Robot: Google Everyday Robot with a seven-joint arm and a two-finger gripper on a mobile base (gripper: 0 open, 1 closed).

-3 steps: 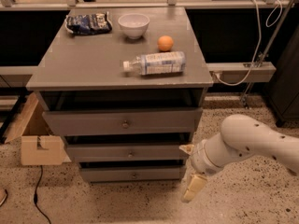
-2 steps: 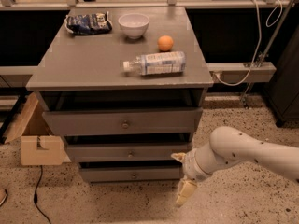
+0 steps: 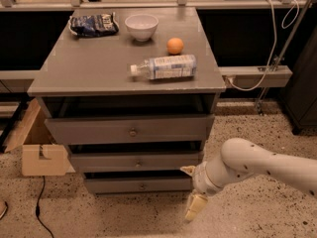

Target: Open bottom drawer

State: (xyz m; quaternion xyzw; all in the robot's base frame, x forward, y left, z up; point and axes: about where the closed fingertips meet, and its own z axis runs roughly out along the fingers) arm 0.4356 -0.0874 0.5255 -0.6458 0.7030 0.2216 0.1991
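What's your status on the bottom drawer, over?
Hand open, low at the bottom drawer right end. Knob not gripped. Nothing blocking the drawer front.

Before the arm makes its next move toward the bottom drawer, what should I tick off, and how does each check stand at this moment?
1. Bottom drawer identified: ok, lowest and narrowest front.
2. Knob unobstructed: ok, in plain view at the front's centre.
3. Pincer on the knob: not ok, it hangs by the drawer's right end, apart from the knob.
4. Pincer open: ok, fingers spread, holding nothing.
5. Cardboard box out of the drawer's path: ok, it stands left of the cabinet.
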